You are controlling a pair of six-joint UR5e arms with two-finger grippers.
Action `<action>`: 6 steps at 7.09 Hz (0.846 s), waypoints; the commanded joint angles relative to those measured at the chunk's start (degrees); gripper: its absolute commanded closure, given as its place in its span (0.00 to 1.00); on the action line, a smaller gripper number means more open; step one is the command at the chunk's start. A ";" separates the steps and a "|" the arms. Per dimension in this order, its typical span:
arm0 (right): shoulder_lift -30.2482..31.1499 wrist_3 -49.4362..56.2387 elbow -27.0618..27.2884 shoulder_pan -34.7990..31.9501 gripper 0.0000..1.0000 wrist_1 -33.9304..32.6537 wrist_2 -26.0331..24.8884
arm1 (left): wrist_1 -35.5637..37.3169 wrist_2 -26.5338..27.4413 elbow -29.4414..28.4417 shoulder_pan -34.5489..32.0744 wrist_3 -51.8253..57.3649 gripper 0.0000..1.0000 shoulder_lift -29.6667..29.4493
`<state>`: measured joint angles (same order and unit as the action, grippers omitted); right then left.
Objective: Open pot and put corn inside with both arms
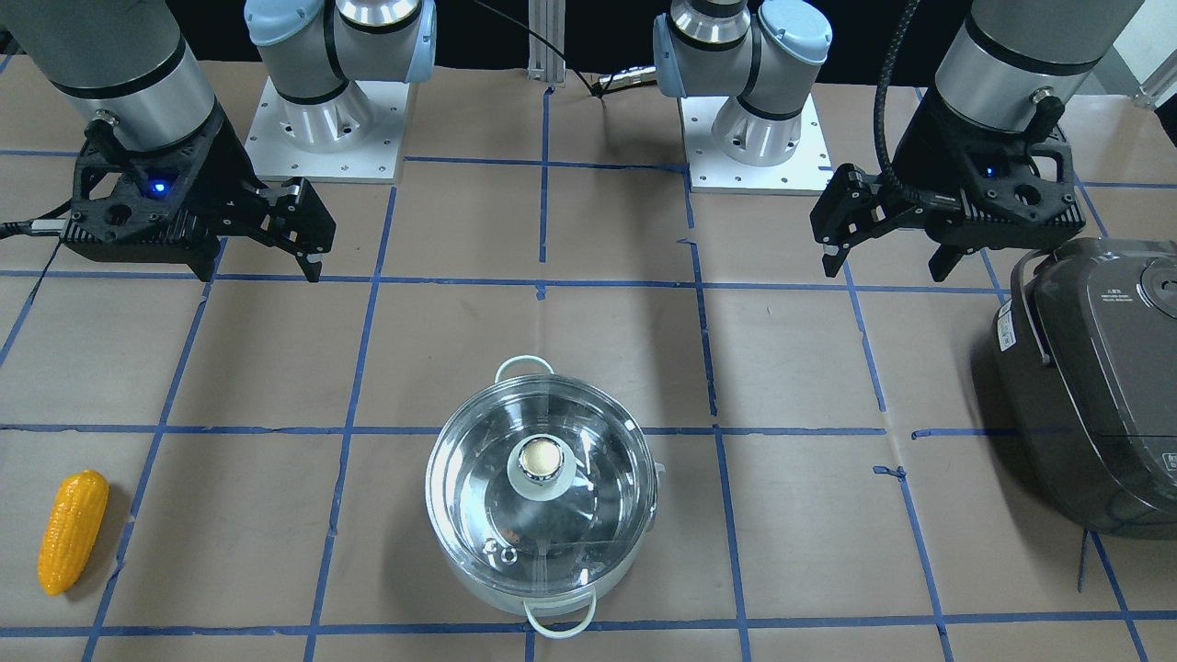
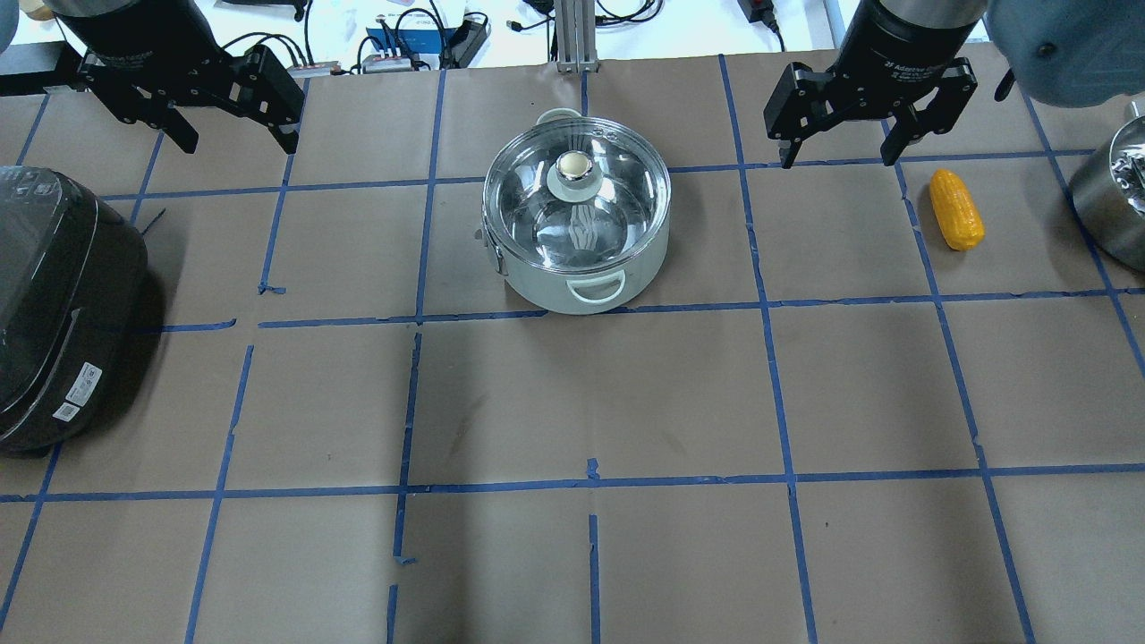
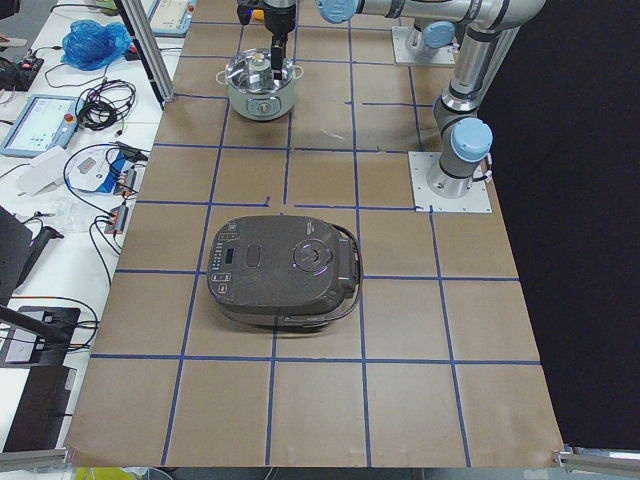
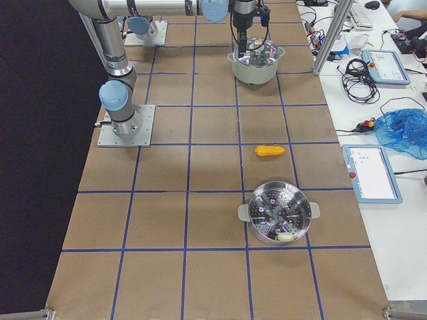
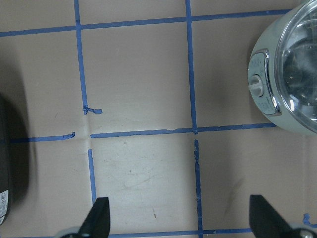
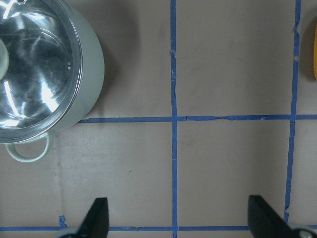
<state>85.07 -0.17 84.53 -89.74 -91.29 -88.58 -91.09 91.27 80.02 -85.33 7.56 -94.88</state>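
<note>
Overhead view, read from the robot's left side across to its right.

- Dark grey rice cooker: stands at the far left edge of the brown tabletop, lid down, well apart from everything else.
- Left claw: at the back left, beyond the rice cooker. Its 2 fingers are spread wide and nothing sits between them. The left wrist view confirms this: both fingertips sit at the bottom corners with bare tabletop and blue tape lines between them.
- Pot: upright on the tabletop near the middle of the back row of squares. Its glass lid is seated on the rim, with the silver knob at its centre. There are 2 pale loop handles, 1 facing the robot and 1 on the opposite side. Neither claw touches the pot.
- Right claw: at the back right, to the right of the pot. It is spread wide and empty – the right wrist view shows only taped tabletop between its fingertips.
- Corn: lies flat on the tabletop just right of the right claw, beside a tape line and well apart from the pot. It is outside the pot.
- Steel steamer pot: stands at the far right edge without a lid, near the corn but not touching it.
</note>
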 commanded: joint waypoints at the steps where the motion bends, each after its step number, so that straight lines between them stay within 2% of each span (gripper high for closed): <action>1: 0.01 0.00 0.19 0.00 0.00 -0.11 -0.01 | 0.04 -0.04 -0.04 -0.01 0.00 0.00 -0.04; 5: -0.87 0.35 -0.94 0.52 0.00 -0.82 -0.28 | 0.04 -0.04 0.13 0.08 0.00 0.00 0.14; 6: -1.57 0.35 -2.25 1.92 0.00 0.23 -1.76 | 0.04 -0.04 0.13 0.07 0.00 0.00 0.14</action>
<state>84.16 0.11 83.55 -88.97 -91.71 -89.19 -91.05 91.23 80.13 -85.24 7.56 -94.75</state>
